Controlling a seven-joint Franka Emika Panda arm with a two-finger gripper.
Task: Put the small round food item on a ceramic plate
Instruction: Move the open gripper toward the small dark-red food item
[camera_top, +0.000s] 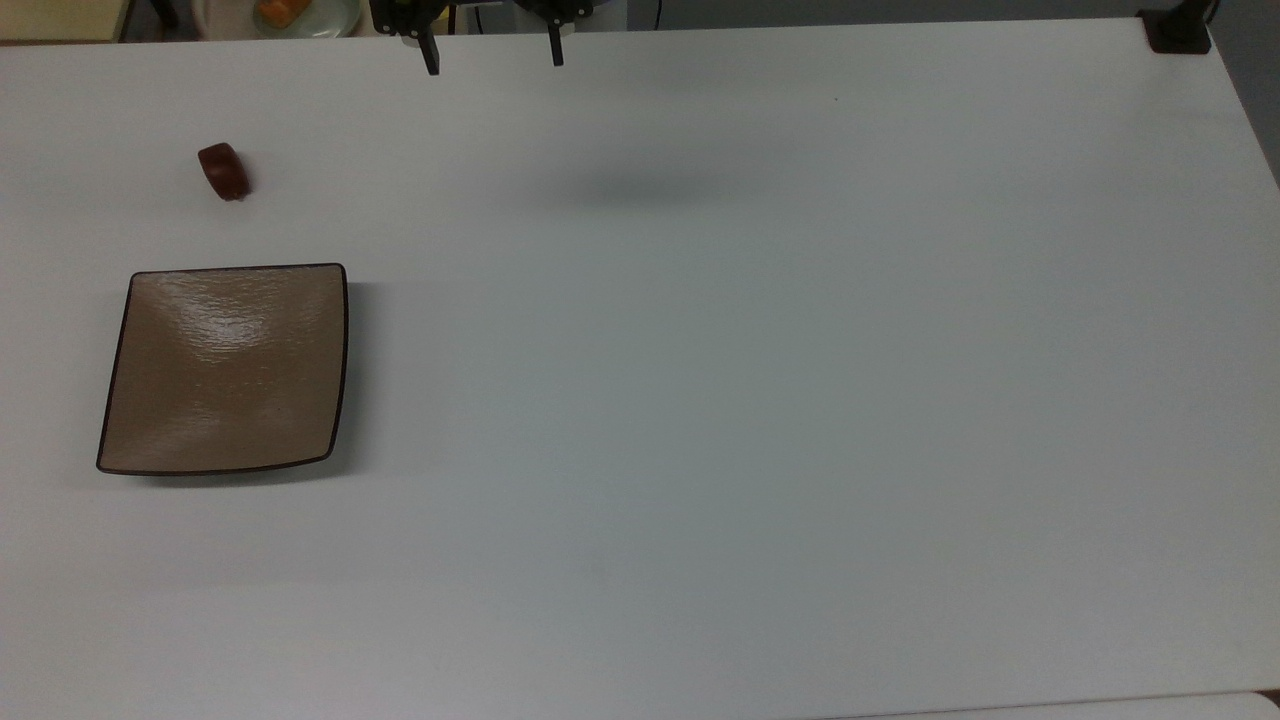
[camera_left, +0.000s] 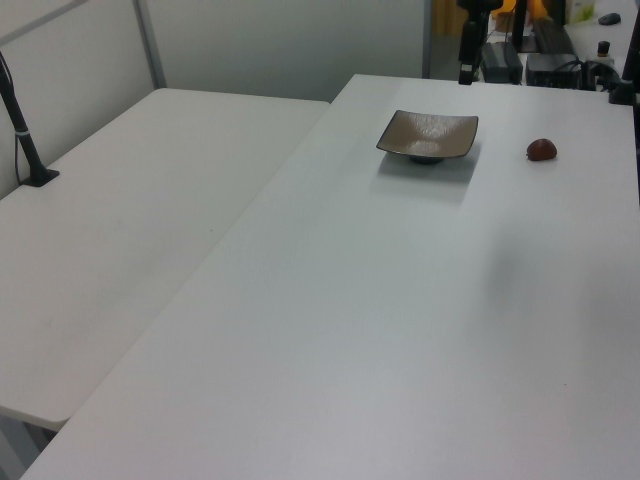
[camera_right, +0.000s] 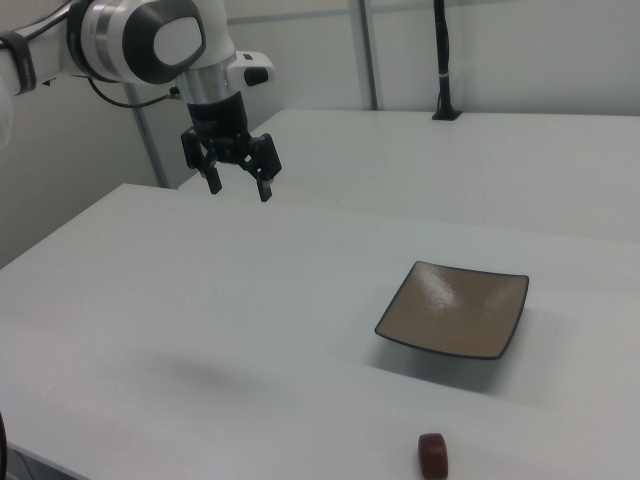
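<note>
The small round food item, a glossy dark reddish-brown lump, lies on the white table at the top view's upper left. It also shows in the left view and the right view. The ceramic plate, square and tan-brown with a thin dark rim, sits just below it in the top view and holds nothing. My gripper hangs open at the table's far edge, high above the surface and well apart from both, with nothing between its fingers.
A pale round dish with orange food stands beyond the table at the top view's upper left. A black mount sits on the upper right corner. A second white table with a black pole adjoins in the left view.
</note>
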